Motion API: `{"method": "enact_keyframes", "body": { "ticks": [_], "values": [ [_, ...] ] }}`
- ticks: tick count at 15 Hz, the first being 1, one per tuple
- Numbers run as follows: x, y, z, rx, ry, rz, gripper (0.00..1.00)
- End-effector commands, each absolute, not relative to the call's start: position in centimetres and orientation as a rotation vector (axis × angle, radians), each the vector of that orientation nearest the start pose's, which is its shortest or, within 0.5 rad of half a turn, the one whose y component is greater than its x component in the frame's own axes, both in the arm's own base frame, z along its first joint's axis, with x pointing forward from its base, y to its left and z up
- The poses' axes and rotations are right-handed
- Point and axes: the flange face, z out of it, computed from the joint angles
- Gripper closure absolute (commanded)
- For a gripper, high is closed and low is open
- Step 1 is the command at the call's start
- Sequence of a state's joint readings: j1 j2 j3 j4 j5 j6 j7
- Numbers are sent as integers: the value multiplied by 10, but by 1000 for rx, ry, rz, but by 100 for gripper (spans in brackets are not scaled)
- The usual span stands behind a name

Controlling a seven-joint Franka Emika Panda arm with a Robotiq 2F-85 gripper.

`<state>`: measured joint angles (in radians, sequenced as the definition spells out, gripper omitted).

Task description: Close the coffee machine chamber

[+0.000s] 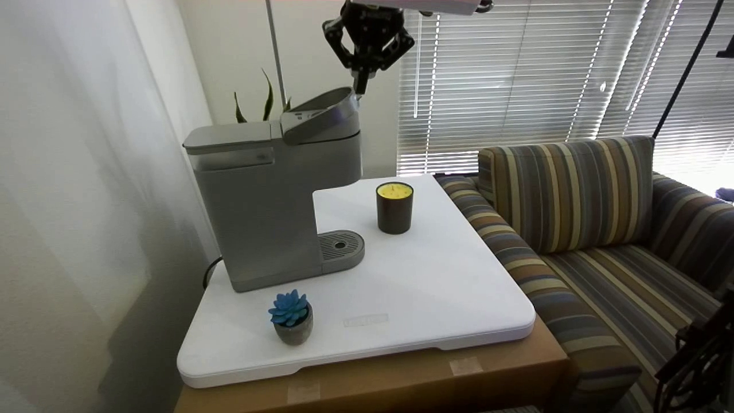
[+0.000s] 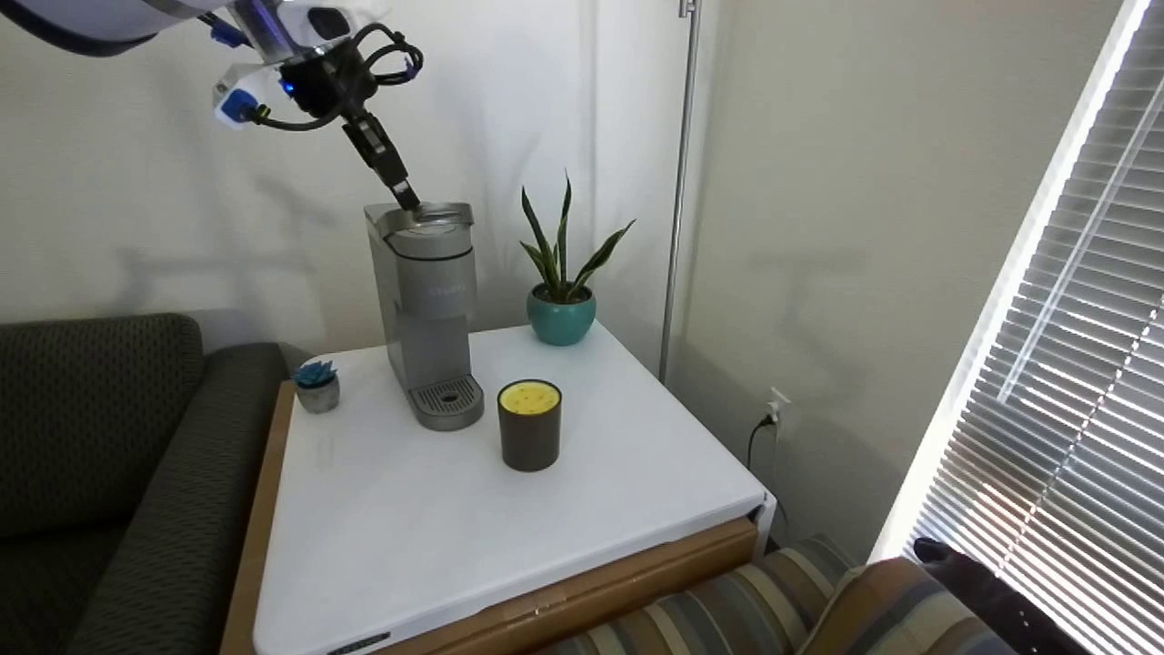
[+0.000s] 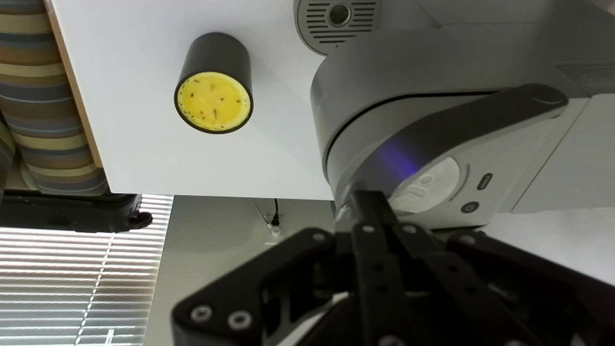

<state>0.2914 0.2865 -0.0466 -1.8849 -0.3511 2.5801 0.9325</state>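
Honestly, looks like the closing step: tool (image 1: pixel 360 85) pinched together, tip at the front of the lid (image 1: pixel 330 123), contact unclear; next probably wants firm downward pressure.

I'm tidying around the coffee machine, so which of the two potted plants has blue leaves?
The small succulent in the grey pot. The taller plant is green-leaved and stands in a teal pot.
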Motion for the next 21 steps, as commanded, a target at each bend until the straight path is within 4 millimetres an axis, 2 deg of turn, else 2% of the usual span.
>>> {"method": "enact_keyframes", "body": {
  "ticks": [1, 9, 21],
  "values": [
    [650, 160, 398, -2971, 634, -769, 100],
    [668, 156, 406, -2957, 648, -801, 100],
    [663, 155, 371, -2984, 672, -709, 100]
  ]
}}
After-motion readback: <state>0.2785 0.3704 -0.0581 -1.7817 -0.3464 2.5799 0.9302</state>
